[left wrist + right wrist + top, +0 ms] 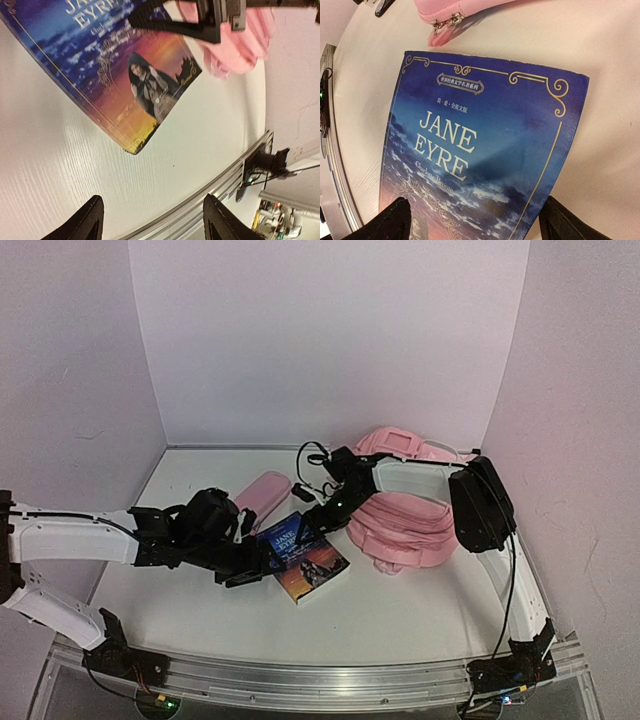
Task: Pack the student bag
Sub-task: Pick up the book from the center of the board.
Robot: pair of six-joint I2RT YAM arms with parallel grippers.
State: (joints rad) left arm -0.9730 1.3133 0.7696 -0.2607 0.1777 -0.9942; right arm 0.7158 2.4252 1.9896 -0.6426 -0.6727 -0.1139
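Note:
The student bag (412, 525) is a soft pink heap at the back right of the table; its pink fabric (235, 47) also shows in the left wrist view. A blue "Jane Eyre" book (307, 556) lies flat just left of it. My right gripper (314, 522) hangs open over the book's top end, and the cover (485, 140) fills the space between its fingers (390, 220). My left gripper (250, 568) is open at the book's near-left side, above bare table with nothing between its fingers (87, 220). The book's corner (135, 145) lies ahead of it.
A pink pencil case (262, 490) lies behind the left gripper, its zip end (442, 22) just past the book. A black cable (312, 455) loops near the bag. An aluminium rail (320, 675) runs along the near edge, and white walls close in three sides.

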